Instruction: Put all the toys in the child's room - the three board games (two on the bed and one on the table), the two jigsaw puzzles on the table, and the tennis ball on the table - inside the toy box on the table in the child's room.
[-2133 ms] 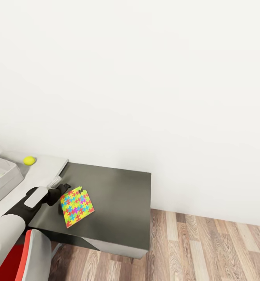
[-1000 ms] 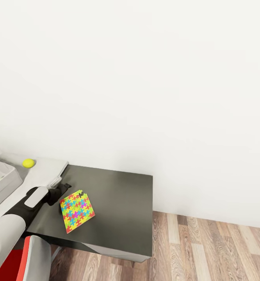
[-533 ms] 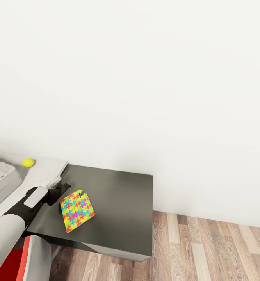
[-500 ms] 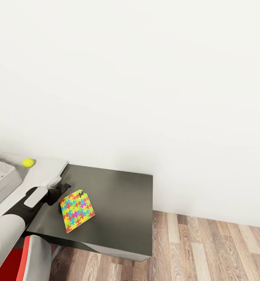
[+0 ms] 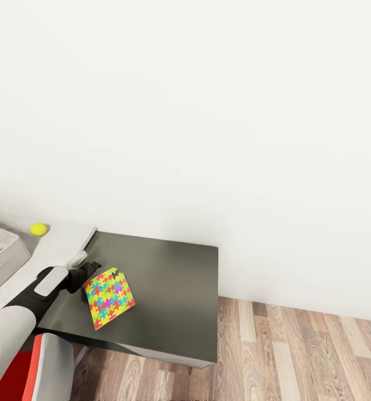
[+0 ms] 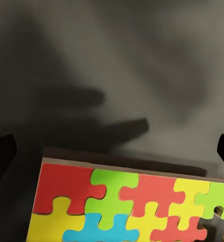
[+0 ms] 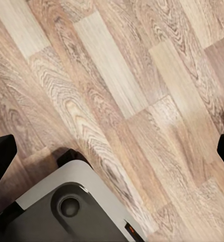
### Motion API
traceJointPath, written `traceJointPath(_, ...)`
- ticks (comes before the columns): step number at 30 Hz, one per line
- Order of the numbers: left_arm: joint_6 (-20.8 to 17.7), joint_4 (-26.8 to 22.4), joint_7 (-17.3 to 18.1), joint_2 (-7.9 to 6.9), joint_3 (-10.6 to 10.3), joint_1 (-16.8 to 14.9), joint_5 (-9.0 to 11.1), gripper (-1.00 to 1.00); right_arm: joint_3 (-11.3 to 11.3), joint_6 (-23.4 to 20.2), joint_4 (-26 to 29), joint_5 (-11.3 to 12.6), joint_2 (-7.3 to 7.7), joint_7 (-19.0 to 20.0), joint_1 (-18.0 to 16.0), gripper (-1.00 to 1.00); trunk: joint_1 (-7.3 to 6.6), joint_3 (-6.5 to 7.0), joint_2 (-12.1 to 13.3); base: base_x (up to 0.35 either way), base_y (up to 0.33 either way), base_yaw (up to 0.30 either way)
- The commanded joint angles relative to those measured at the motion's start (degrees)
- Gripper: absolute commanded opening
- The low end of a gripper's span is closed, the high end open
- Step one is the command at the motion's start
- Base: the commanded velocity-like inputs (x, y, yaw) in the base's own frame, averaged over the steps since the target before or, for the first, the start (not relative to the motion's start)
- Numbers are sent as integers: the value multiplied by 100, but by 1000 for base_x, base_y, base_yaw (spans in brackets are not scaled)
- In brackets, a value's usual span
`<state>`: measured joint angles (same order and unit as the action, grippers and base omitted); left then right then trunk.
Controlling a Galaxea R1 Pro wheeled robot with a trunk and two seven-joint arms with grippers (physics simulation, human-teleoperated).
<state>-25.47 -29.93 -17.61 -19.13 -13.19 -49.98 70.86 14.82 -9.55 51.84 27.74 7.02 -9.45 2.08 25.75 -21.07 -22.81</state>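
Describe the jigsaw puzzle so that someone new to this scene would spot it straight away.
Find the dark-grey lower section of the table against the white wall. Near its left end, at the left gripper, lies the jigsaw puzzle: a thin flat board of bright interlocking pieces, unlike the small round tennis ball further back.

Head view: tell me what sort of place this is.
Probably a child's room or play corner in a home. A bright jigsaw puzzle lies on the low dark-grey section of a table, a tennis ball sits on its lighter section, and the wood-plank floor meets a plain white wall.
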Motion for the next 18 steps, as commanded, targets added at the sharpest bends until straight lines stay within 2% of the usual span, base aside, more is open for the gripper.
traceJointPath(1, 1, -13, -50, -7, -41, -3, 60, 100, -5, -29, 19, 47, 1, -31, 3, 100, 3, -18, -11, 0, 0, 0)
traceJointPath(18, -1, -13, -50, -3, -43, -3, 60, 100, -5, -29, 19, 47, 1, -31, 3, 100, 3, -170, -11, 0, 0, 0)
